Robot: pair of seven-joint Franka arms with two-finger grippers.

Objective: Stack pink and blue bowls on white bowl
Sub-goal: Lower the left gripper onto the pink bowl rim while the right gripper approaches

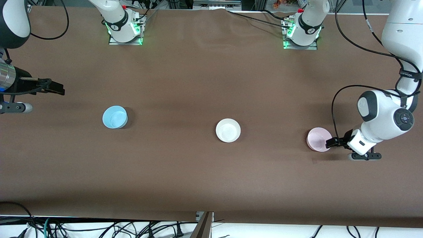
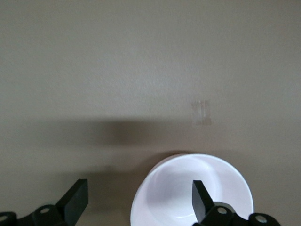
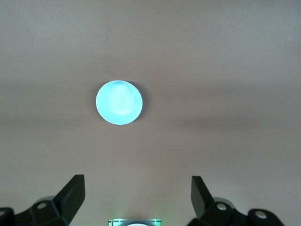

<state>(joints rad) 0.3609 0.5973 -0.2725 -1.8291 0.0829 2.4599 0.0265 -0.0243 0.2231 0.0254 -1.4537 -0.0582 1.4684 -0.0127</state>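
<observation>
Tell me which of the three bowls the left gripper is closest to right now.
The pink bowl, toward the left arm's end of the table. The open left gripper is at its rim, one finger over the bowl; the white bowl and blue bowl sit apart from it.

No readable text

The bowls and the counter (image 1: 198,82) carry no print, label or number. A black band on the left arm (image 1: 410,75) bears small white lettering, too small to make out, and each arm base (image 1: 123,24) shows a round mark that cannot be read either.
</observation>
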